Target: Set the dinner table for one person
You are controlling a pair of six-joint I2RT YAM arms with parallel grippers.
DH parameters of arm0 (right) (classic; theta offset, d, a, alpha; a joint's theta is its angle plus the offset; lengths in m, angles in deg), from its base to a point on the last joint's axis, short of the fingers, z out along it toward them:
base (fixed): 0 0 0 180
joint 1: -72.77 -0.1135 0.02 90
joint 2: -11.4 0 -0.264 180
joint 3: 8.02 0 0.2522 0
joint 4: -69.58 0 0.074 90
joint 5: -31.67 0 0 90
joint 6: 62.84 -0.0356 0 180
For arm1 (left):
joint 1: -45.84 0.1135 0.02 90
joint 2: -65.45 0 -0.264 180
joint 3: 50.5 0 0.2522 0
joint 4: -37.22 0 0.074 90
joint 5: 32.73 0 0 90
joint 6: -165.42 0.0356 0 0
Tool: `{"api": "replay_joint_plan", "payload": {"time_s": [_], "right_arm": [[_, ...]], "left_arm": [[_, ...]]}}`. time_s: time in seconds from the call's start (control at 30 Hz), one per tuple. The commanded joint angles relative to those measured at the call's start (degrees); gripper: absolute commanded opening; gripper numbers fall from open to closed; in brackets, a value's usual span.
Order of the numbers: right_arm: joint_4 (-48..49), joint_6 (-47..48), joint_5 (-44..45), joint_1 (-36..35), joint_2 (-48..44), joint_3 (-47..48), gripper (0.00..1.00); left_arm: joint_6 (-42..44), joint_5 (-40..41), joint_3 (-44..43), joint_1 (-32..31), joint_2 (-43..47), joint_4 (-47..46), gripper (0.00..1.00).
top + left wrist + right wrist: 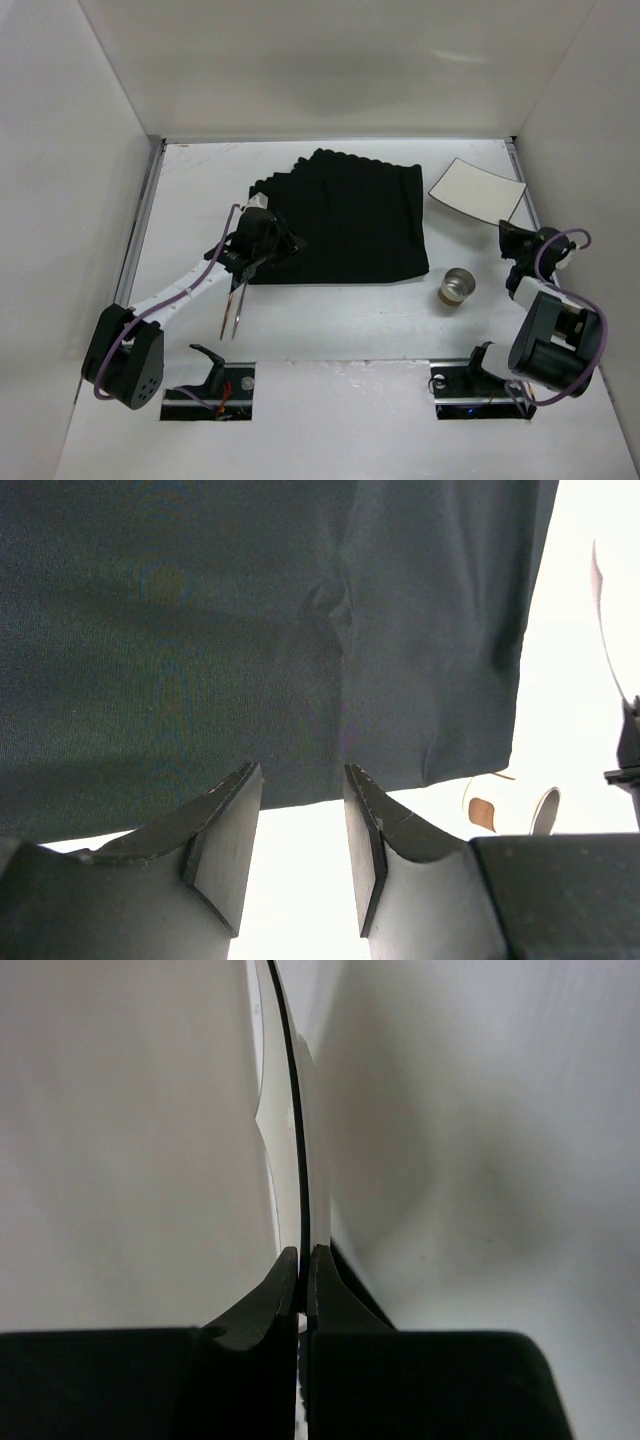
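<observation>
while r gripper is clamped on white plate rim (thin, stiff, prob slick, fragile), l gripper hangs open over black placemat edge; dinner table, rigid, fixed, lies under everything.

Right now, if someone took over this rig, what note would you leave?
The left gripper is open and empty, at the near left corner of the black placemat.
The right gripper is shut on the edge of the white plate, right of the mat.
The cup and cutlery lie on the dinner table, off the mat.
Done: placemat down. Left: plate onto it, then cutlery and cup alongside.
</observation>
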Motion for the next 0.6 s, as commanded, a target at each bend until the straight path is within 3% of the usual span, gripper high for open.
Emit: {"api": "replay_joint_plan", "payload": {"time_s": [0.0,0.2,0.57], "right_arm": [[20.52,-8.94,-5.33,0.42,-3.73,6.53,0.0],[19.04,-9.57,-6.66,-4.92,-5.04,10.57,0.0],[16.92,-7.9,4.41,-35.41,-3.12,14.71,0.0]], "left_arm": [[-0.52,-1.64,-0.56,0.25,0.67,0.14,0.36],[-0.52,-1.64,-0.91,0.52,0.4,0.14,0.36],[-0.52,-1.9,-1.17,3.41,2.07,1.9,0.35]]}}
